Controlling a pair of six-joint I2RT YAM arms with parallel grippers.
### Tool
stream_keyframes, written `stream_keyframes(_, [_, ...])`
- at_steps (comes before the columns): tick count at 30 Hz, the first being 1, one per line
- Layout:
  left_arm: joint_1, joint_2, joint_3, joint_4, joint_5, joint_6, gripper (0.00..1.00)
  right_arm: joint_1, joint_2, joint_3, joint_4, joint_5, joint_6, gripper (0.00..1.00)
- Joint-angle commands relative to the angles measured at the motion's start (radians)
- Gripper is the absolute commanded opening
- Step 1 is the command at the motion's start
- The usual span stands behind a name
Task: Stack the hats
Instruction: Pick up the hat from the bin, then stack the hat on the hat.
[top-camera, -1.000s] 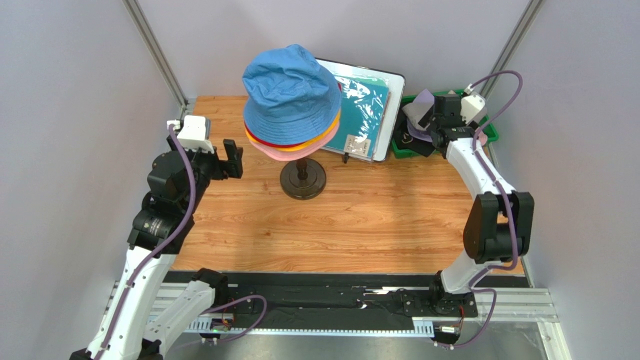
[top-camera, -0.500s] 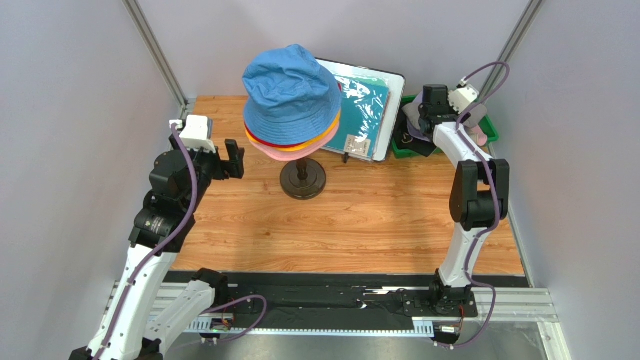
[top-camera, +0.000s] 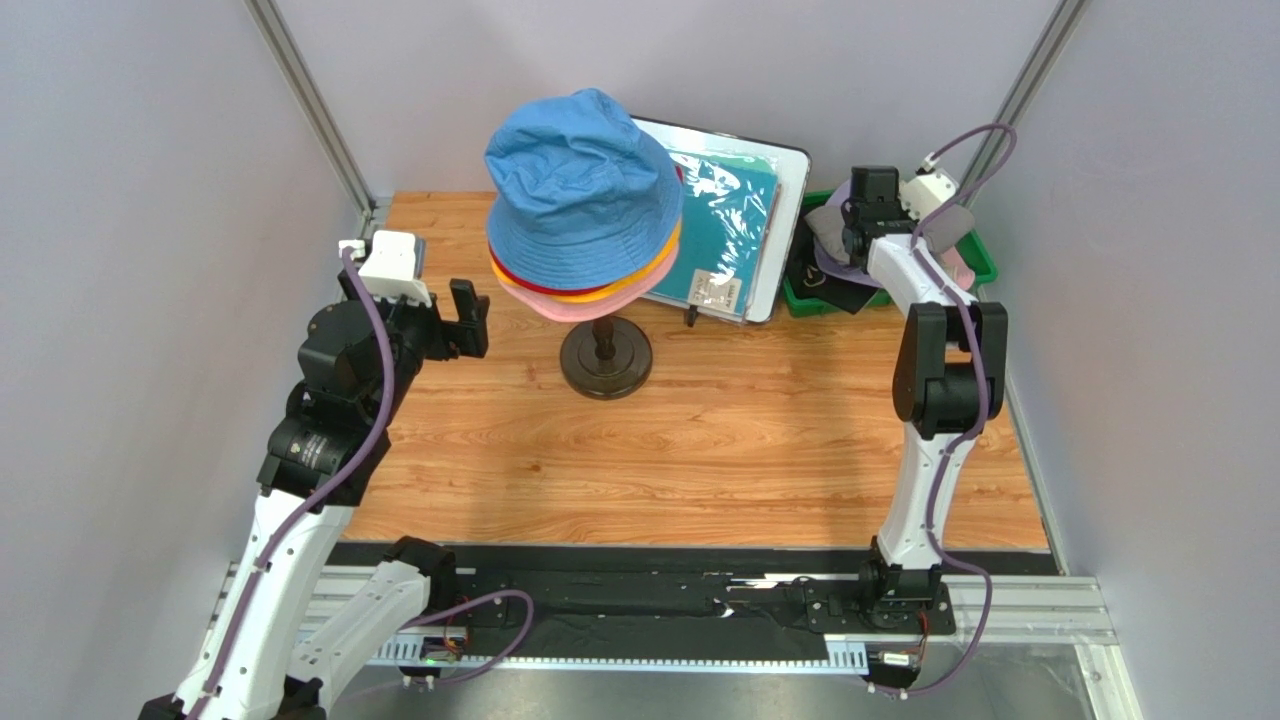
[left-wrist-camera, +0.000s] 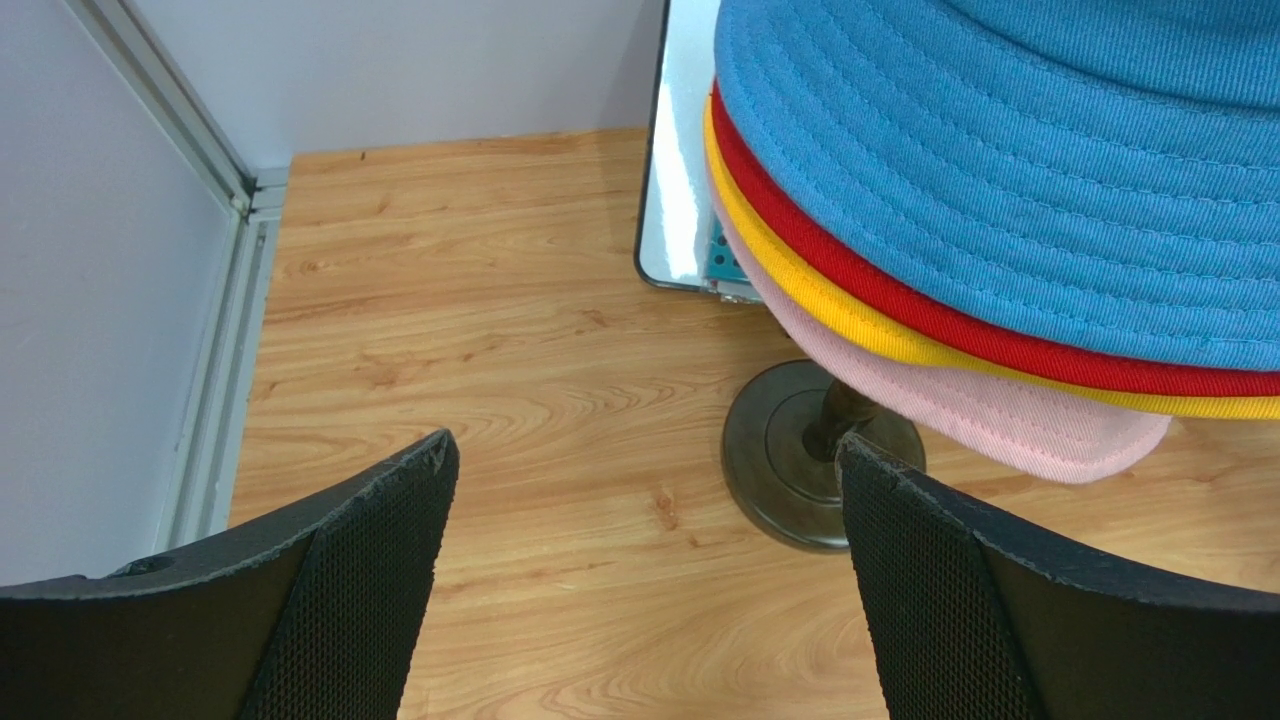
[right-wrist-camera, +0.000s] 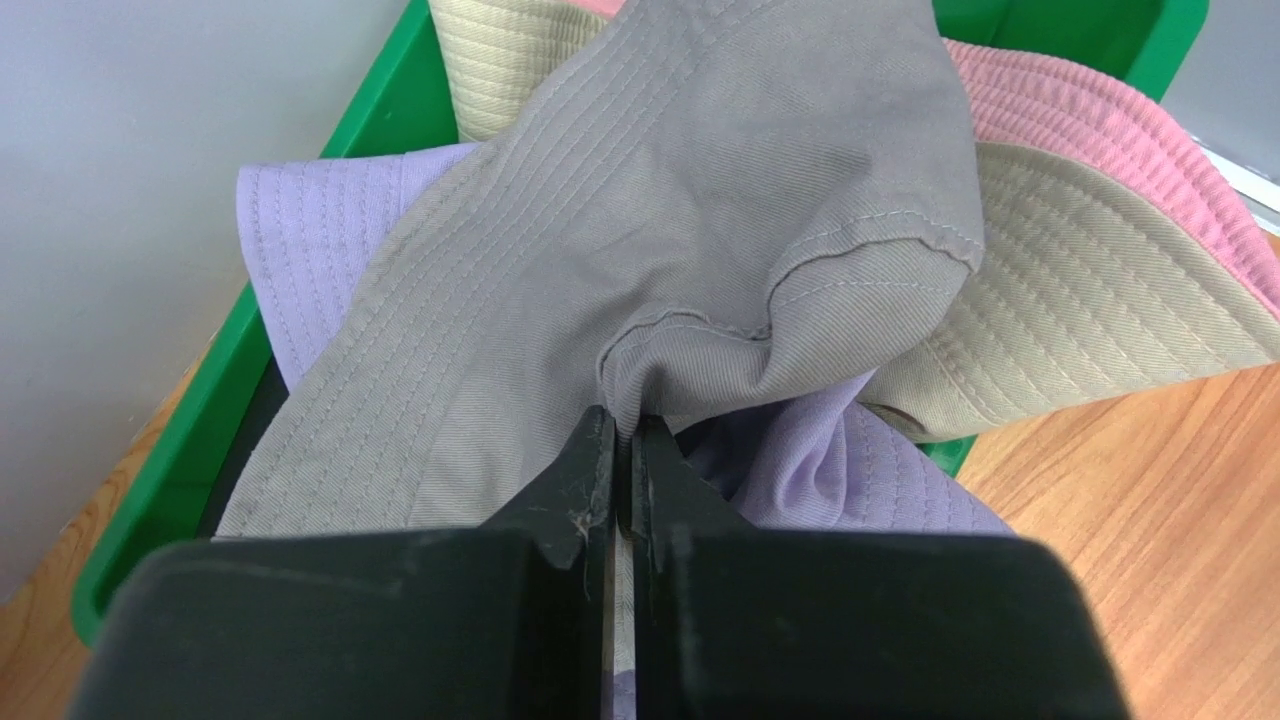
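My R gripper, well right and rear of the round base, is pinched tight on a fold of the grey hat. That hat lies over the lavender hat in the green bin. L gripper, just left of the base: jaws wide, nothing in them. Above the base, btm to top: pink hat, orange-yellow hat, red hat, blue hat.

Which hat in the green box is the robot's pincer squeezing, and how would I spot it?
At the far right corner of the wooden table sits a green box of hats. On top lies the grey hat, its fold pinched in the right pincer. Unlike the lavender hat beneath and the pink-edged sandy hat beside it, it is plain dull grey.
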Motion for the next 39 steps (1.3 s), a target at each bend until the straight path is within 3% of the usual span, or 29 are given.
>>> stream_keyframes(1, [0.005, -0.014, -0.009, 0.035, 0.006, 0.012, 0.99, -0.002, -0.085, 0.014, 0.042, -0.047, 0.015, 0.00])
stream_keyframes(9, [0.005, -0.034, -0.016, 0.047, -0.002, 0.025, 0.98, 0.026, -0.492, -0.107, 0.118, -0.091, -0.091, 0.00])
stream_keyframes(12, [0.005, -0.040, -0.009, 0.058, 0.056, 0.018, 0.94, 0.027, -0.651, -0.144, 0.078, -0.203, -0.177, 0.00])
stream_keyframes(19, [-0.018, 0.011, 0.129, 0.081, 0.343, -0.086, 0.88, 0.030, -0.866, -0.090, -0.134, -0.747, -0.336, 0.00])
stream_keyframes(23, [-0.049, 0.055, 0.230, 0.151, 0.494, -0.217, 0.88, 0.032, -0.925, 0.022, -0.237, -1.004, -0.347, 0.00])
stream_keyframes(25, [-0.053, 0.084, 0.249, 0.225, 0.611, -0.358, 0.88, 0.035, -0.951, 0.040, -0.234, -1.153, -0.317, 0.00])
stream_keyframes(28, [-0.102, 0.138, 0.276, 0.333, 0.671, -0.460, 0.89, 0.041, -0.997, 0.037, -0.173, -1.321, -0.242, 0.00])
stream_keyframes(36, [-0.282, 0.322, 0.442, 0.330, 0.668, -0.544, 0.90, 0.055, -0.953, 0.154, 0.010, -1.524, -0.045, 0.00])
stream_keyframes(39, [-0.340, 0.380, 0.481, 0.330, 0.659, -0.566, 0.91, 0.096, -0.933, 0.180, 0.030, -1.521, -0.025, 0.00])
